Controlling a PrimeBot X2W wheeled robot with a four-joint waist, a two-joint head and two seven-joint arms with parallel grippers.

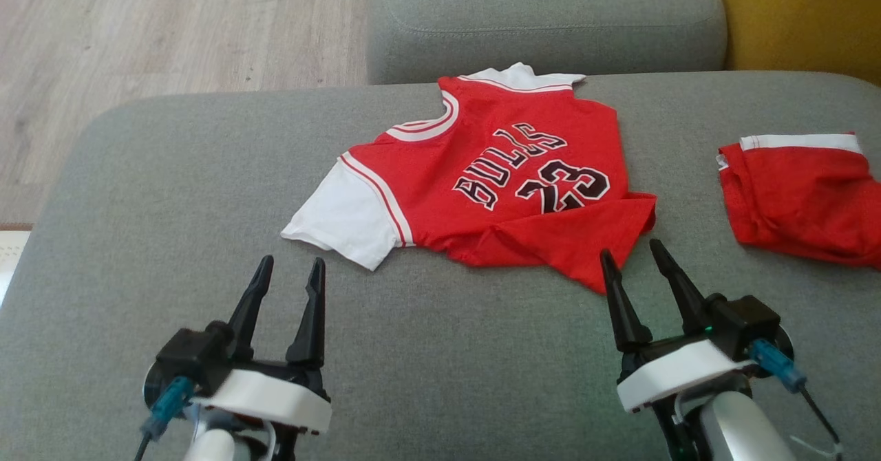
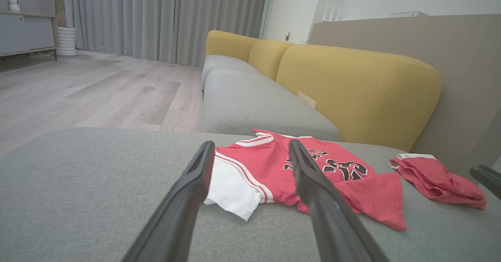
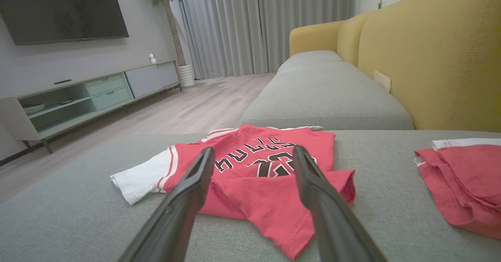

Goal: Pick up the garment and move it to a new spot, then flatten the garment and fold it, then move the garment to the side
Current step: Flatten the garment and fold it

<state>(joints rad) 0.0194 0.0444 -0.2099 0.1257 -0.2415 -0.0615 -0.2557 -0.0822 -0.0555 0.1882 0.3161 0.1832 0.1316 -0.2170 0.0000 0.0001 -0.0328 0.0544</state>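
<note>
The garment is a red jersey with white sleeves and black "BULLS 23" lettering. It lies spread on the grey sofa cushion, with its near hem folded over in a crease. My left gripper stands open near the front, a short way short of the white sleeve. My right gripper is open too, its tips just at the jersey's near red corner, nothing between the fingers.
Red shorts with a white waistband lie bunched on the cushion's right. A second grey seat cushion and yellow backrests lie beyond. Wooden floor drops off past the cushion's left edge.
</note>
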